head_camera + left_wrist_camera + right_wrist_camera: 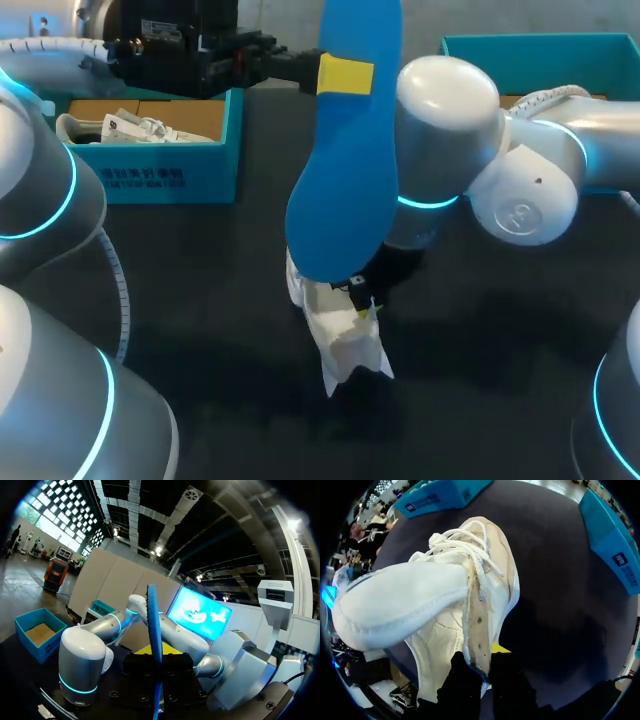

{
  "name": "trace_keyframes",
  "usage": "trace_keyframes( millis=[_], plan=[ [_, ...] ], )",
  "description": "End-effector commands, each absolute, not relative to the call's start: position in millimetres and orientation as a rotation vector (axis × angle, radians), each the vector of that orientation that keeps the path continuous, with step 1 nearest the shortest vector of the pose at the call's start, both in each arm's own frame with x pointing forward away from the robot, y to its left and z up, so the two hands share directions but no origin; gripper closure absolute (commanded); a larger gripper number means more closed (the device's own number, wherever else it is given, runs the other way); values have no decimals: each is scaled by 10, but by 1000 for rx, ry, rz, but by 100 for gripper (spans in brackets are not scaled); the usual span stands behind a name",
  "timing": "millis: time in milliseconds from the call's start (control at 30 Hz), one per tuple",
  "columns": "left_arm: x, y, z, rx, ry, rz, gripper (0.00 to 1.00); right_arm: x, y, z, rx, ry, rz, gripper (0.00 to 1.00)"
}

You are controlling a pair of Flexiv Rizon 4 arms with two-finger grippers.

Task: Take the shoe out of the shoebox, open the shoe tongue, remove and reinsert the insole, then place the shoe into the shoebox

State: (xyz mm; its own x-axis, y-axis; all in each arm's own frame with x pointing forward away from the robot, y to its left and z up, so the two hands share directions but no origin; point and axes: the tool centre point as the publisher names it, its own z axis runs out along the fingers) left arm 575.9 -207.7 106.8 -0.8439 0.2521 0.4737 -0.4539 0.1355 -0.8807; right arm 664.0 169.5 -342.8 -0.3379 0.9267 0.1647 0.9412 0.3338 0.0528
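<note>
A blue insole (pixel 345 170) stands upright above the table's middle, with my left gripper (pixel 340 75) shut on its upper part. In the left wrist view the insole (pixel 153 625) shows edge-on between the fingers of that gripper (pixel 156 662). Below it a white lace-up shoe (pixel 340 345) rests on the dark table. My right gripper (pixel 365 300) is shut on the shoe's eyelet flap. The right wrist view shows the shoe (pixel 490 565) ahead of this gripper (pixel 482 667), its flap pinched between the fingers, and the tongue (pixel 400 605) folded back wide.
A teal shoebox (pixel 170 170) with another white shoe inside stands at the back left. A second teal box (pixel 540 50) stands at the back right, behind my right arm. The dark table (pixel 220 300) lies bare around the shoe.
</note>
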Motion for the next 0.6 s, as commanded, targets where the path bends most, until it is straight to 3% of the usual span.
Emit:
trace_keyframes(
  millis=[33, 600],
  plan=[
    [5763, -2088, 1069, 193, -1898, 1758, 100, 6599, 1671, -3481, -1779, -2458, -245, 100],
    [5763, -2088, 1069, 193, -1898, 1758, 100, 6439, 1457, -3718, -1957, -2288, -292, 100]
  ],
)
